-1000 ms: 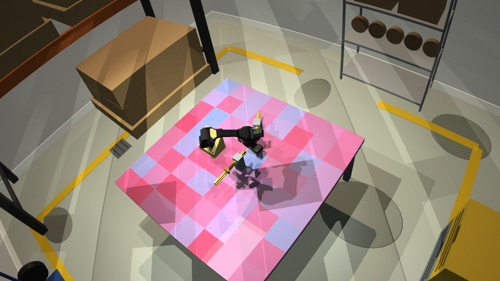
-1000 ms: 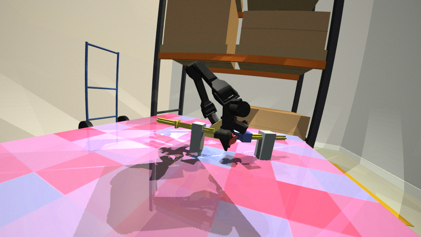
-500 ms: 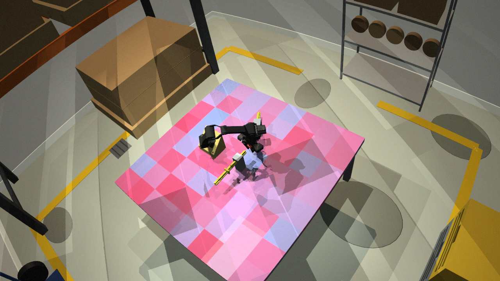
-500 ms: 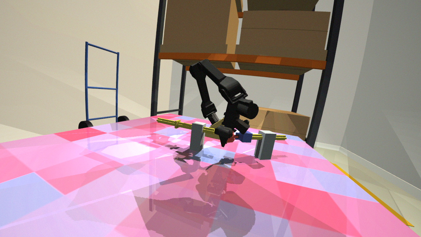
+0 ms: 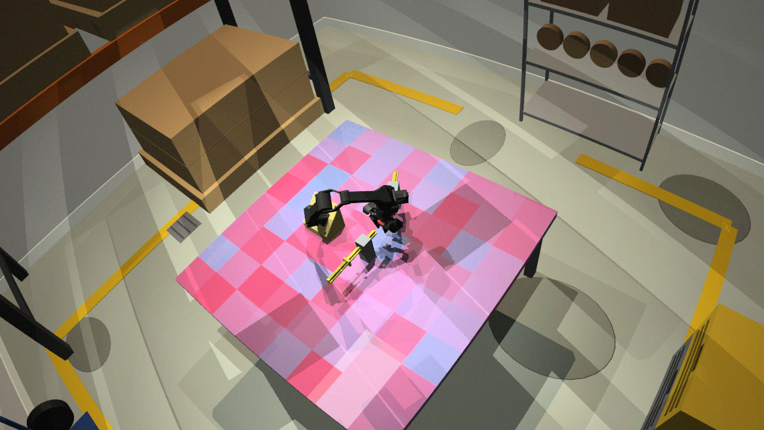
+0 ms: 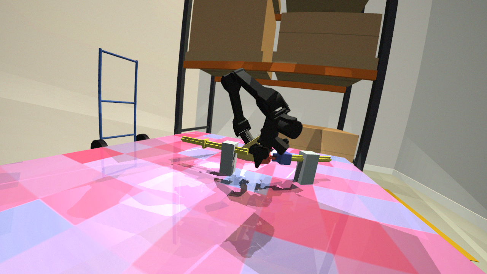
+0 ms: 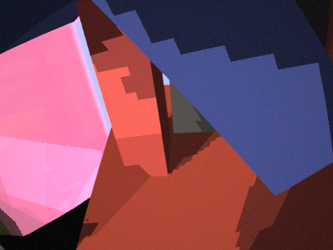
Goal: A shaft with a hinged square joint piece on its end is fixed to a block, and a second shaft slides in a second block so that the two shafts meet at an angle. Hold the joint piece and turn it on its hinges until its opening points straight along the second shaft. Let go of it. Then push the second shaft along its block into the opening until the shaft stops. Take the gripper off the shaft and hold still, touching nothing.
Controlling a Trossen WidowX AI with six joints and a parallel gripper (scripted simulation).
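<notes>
My gripper [image 5: 381, 220] [image 6: 264, 158] is shut on the red joint piece [image 6: 268, 158] [image 7: 166, 215]. The wrist view shows the red piece close up, beside a blue part [image 6: 284, 158] [image 7: 243, 114] on the end of the fixed shaft [image 5: 395, 175] [image 6: 323, 158]. That shaft passes through a grey block [image 6: 309, 168]. The yellow second shaft [image 5: 338, 270] [image 6: 191, 140] lies in the other grey block [image 5: 364, 240] [image 6: 228, 159] and has a small collar [image 5: 347, 261] [image 6: 204, 143]. Its inner end is near the gripper. How squarely the opening faces it cannot be told; fingers partly hide it.
The arm's pale yellow wedge base [image 5: 330, 227] stands behind the two shafts. The blocks stand on a pink and blue chequered table [image 5: 368, 363] [image 6: 153, 238]. Cartons, racks and a blue hand truck [image 6: 100, 85] are beyond the table.
</notes>
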